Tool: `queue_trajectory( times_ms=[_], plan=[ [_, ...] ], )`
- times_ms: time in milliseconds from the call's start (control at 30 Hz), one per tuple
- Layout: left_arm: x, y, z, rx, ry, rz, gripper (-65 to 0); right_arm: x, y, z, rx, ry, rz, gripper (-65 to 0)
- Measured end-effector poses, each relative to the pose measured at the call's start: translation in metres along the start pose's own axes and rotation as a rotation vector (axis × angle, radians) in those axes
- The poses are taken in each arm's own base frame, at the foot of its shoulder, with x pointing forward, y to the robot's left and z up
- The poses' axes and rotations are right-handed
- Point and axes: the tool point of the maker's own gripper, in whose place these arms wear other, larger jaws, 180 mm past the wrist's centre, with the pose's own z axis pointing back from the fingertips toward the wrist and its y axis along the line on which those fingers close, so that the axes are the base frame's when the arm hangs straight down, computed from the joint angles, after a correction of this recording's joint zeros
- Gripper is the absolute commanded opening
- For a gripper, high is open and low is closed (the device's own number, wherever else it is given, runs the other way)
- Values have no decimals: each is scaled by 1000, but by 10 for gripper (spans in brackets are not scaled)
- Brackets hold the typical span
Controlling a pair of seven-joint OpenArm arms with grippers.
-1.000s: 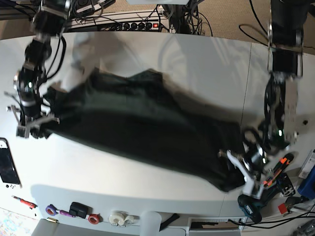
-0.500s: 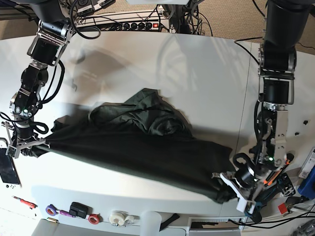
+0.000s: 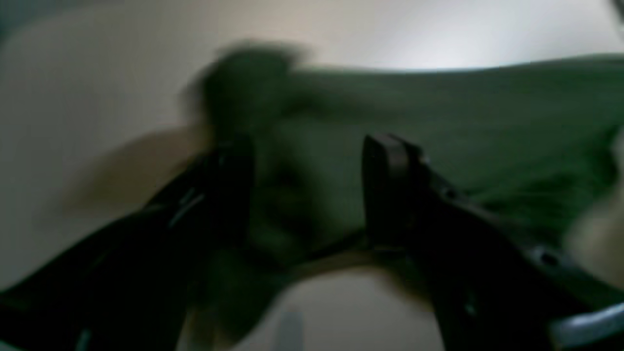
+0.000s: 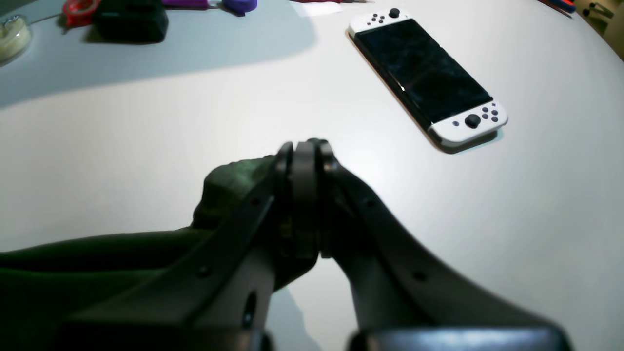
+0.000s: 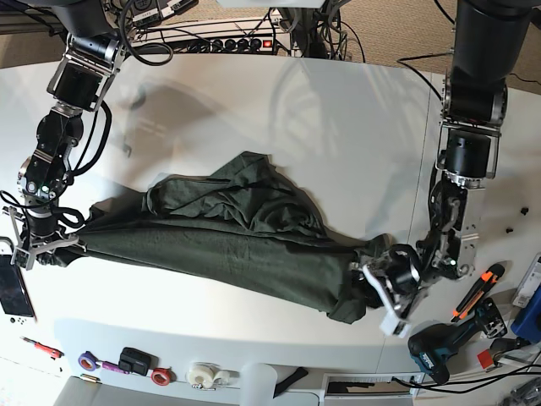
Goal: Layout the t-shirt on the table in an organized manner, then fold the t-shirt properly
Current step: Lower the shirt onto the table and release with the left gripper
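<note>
The left tool (image 5: 378,292) stood wide at the near edge of the worktop (image 5: 355,127), its two dark fingers (image 3: 390,180) spread with green cloth lying loose between and beyond them; the wrist picture was blurred, so whether a fold touched either finger could not be told. Across the worktop the right tool (image 5: 46,245) was clamped narrow on a bunched corner of the t-shirt (image 5: 245,237), cloth bulging beside its closed tips in the wrist view. The dark green garment lay stretched in a long band between the two tools, with a wrinkled heap gathered along its far side, so the layout looked unfinished and no fold had begun. The pinned corner appeared to anchor one end while the opposite end lay slack, probably so that it could be gripped elsewhere. Just beside the right tool a handheld game console (image 4: 428,80) rested on the white surface, near enough that a sweeping sleeve could nudge it. Small tools and tape rolls (image 5: 203,374) lined the near rim, and a cable strip (image 5: 228,42) ran behind the far edge.
</note>
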Motion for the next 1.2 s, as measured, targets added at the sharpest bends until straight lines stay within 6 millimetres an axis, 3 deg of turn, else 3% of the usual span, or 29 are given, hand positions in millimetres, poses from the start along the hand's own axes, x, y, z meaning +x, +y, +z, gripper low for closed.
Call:
queue_trajectory(
  times_ms=[100,167,367,500,767,833,900,933,1100,1200],
  plan=[
    [16,-60,8,-260,-23,-73,-308,-1,0,0,2,3,2,-650],
    [10,-86,9,-325,5,-111,-322,-5,0,1,3,11,7,-650],
    [-56,-135,-3,-389,81,-125,-329,-40,1,-7,10,85,0,-650],
    [-78,-138,-22,-284,104,-238,-329,-56,0,-9,9,122,-2,-650],
    [-114,-144,-44,-145,206,-437,-334,-57,6,-9,45,123,9,-650],
    [-119,-147,-46,-136,219,-441,-411,-57,6,-9,45,123,9,-650],
    [-119,-147,-47,-128,216,-434,-593,-57,6,-9,45,123,9,-650],
    [-117,-145,-47,-113,208,-426,-650,-57,6,-9,45,123,9,-650],
    [-107,-132,-40,-77,221,-403,-650,-57,6,-9,45,122,9,-650],
    [-83,-153,-18,-200,192,-371,-650,-57,6,-9,44,124,11,-650]
  ],
)
